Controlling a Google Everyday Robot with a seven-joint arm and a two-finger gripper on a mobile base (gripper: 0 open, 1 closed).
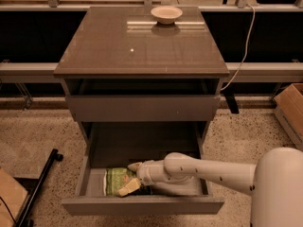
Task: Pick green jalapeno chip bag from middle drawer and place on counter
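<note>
The green jalapeno chip bag (pixel 117 179) lies flat in the left half of the open middle drawer (pixel 142 205). My gripper (pixel 132 176) reaches in from the right along a white arm and sits at the bag's right edge. One pale finger (pixel 129 188) lies over the bag's near right corner, the other (pixel 134 166) is at its far right corner, so the fingers straddle the bag. The counter (pixel 118 46) is the glossy top slab above.
A shallow pale bowl (pixel 166 14) stands at the counter's back edge. A closed drawer front (pixel 142 108) sits just above the open drawer. A black stand leg (pixel 40 186) lies on the floor at left, a cardboard box (pixel 289 112) at right.
</note>
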